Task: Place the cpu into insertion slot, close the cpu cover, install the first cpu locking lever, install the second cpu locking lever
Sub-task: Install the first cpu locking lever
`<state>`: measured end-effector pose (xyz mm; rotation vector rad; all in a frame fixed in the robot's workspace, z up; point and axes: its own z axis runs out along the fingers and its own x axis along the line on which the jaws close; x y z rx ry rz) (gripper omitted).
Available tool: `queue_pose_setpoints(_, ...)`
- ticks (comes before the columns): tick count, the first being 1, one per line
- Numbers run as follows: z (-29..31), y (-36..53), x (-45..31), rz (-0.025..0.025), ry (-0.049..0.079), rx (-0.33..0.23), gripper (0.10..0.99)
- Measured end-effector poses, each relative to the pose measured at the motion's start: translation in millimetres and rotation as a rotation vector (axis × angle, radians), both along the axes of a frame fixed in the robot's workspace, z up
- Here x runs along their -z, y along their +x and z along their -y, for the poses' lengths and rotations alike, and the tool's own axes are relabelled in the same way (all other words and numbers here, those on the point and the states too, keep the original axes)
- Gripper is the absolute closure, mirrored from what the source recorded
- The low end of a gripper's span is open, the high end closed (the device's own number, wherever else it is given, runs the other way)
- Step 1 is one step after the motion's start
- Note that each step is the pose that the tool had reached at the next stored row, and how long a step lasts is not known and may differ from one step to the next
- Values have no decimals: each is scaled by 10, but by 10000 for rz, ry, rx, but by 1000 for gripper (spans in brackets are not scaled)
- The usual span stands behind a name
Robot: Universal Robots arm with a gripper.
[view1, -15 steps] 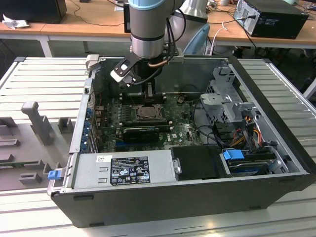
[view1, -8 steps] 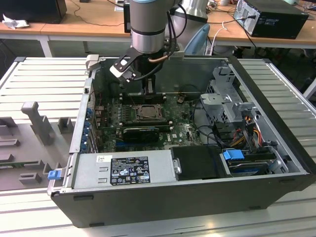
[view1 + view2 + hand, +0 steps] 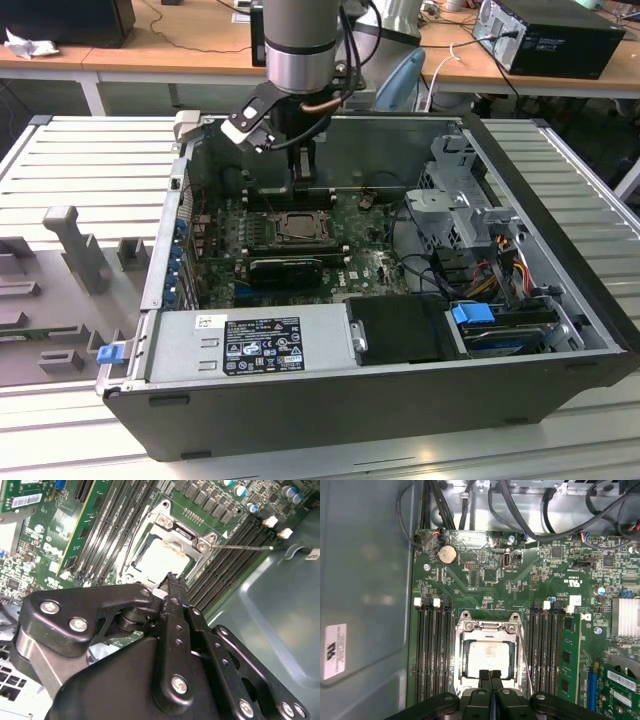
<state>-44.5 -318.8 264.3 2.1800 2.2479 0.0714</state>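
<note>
Reaching down into the open computer case (image 3: pixel 380 400), which lies on its side on the ribbed metal counter (image 3: pixel 90 160), the arm (image 3: pixel 300 45) holds its jaws low over the motherboard (image 3: pixel 372 255), toward the far wall of the case and somewhat to the exterior view's left. The jaws are closed, their two black tips pressed together with nothing between them. They hover above one edge of the insertion slot (image 3: pixel 272 235), on the side opposite the two screw heads of the cpu cover (image 3: pixel 489 626). The cpu (image 3: pixel 487 659) lies flat inside the slot, its pale silver face showing through the square cut-out of the cover, which lies down around it as a thin silver frame. In the second wrist view the cpu (image 3: pixel 159 560) shows just beyond the jaw tips, with the cover (image 3: pixel 182 532) framing it. A thin wire locking lever (image 3: pixel 245 547) reaches out from the corner of the cover over the nearby memory slots (image 3: pixel 225 565); in the first wrist view a wire lever (image 3: pixel 524 650) runs alongside the socket, between it and a bank of memory slots (image 3: pixel 547 650). In the exterior view a long black expansion card (image 3: pixel 285 268) lies just on the near side of the socket, and a silver power supply (image 3: pixel 250 342) fills the near left of the case.
</note>
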Motion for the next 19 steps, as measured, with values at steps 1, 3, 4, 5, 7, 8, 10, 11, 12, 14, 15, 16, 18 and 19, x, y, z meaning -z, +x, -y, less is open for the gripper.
queue_pose_setpoints(1, 0, 0, -22, -1, 0, 0, 980)
queue_pose_setpoints(3, 0, 0, -81, -1, -1, 0, 980)
queue_pose_setpoints(4, 0, 0, -129, -1, -1, 0, 980)
queue_pose_setpoints(5, -1, 0, -143, 0, -8, -1, 980)
queue_pose_setpoints(7, 0, 0, -144, 0, -11, -104, 980)
queue_pose_setpoints(8, -1, 1, -144, 0, -11, -264, 980)
queue_pose_setpoints(10, 0, 2, -144, -1, -11, -785, 980)
queue_pose_setpoints(11, 0, 2, -144, 0, -11, -973, 980)
queue_pose_setpoints(12, -1, 2, -143, 0, -11, -1148, 980)
queue_pose_setpoints(14, 0, 2, -140, 0, -12, -1887, 980)
queue_pose_setpoints(15, 0, 1, -138, 1, -12, -2023, 980)
queue_pose_setpoints(16, -1, 1, -136, 0, -16, -2157, 980)
queue_pose_setpoints(18, -1, 2, -134, -3, -19, -2428, 980)
queue_pose_setpoints(19, -1, 2, -131, -2, -18, -2705, 980)
